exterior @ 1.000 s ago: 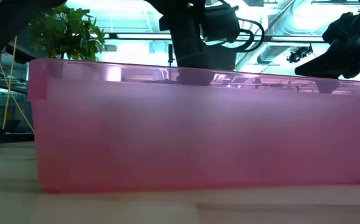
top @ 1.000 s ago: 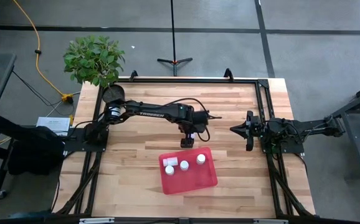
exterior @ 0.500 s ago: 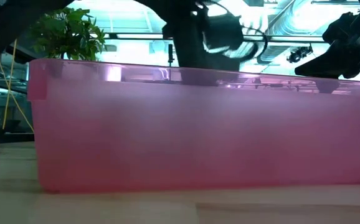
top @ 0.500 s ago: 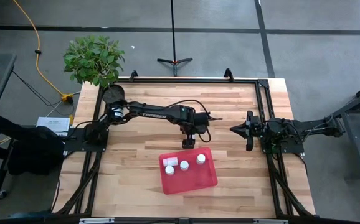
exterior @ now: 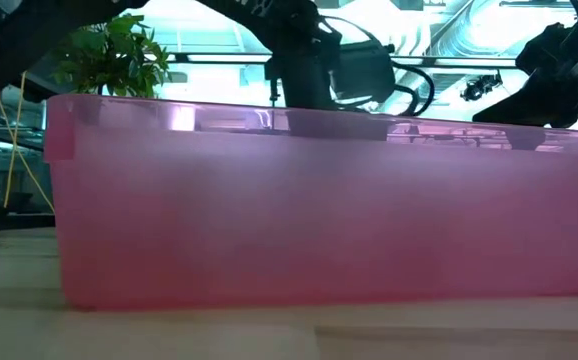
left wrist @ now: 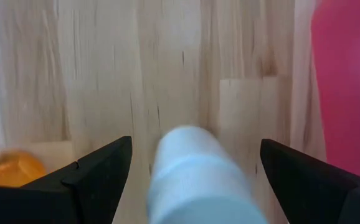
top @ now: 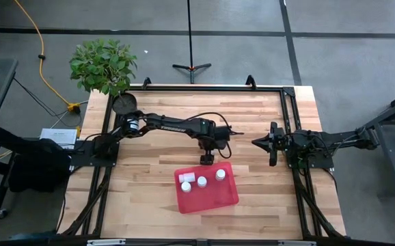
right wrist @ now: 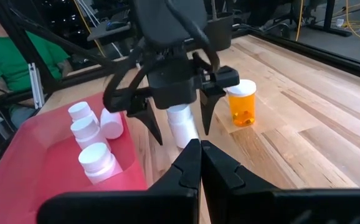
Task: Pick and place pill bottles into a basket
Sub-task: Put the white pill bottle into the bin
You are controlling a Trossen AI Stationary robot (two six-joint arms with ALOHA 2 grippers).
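A white pill bottle [right wrist: 181,127] stands upright on the table just beyond the far wall of the red basket [top: 214,198]. My left gripper [right wrist: 181,135] is over it, pointing down and open. Its fingers [left wrist: 99,177] stand on either side of the bottle [left wrist: 195,174] with gaps showing. An amber bottle [right wrist: 242,102] stands on the table beside it. Several white bottles [top: 201,181] are in the basket. My right gripper [top: 255,142] waits shut and empty at the table's right side.
A potted plant [top: 102,65] and a black round pot [top: 124,104] are at the far left corner. A black frame [top: 290,123] runs along the table's edges. A person in a green shirt [right wrist: 5,68] shows beyond the table. Bare wood lies left of the basket.
My left gripper has shifted a little toward the table's near edge, closer to the basket's far wall, staying open.
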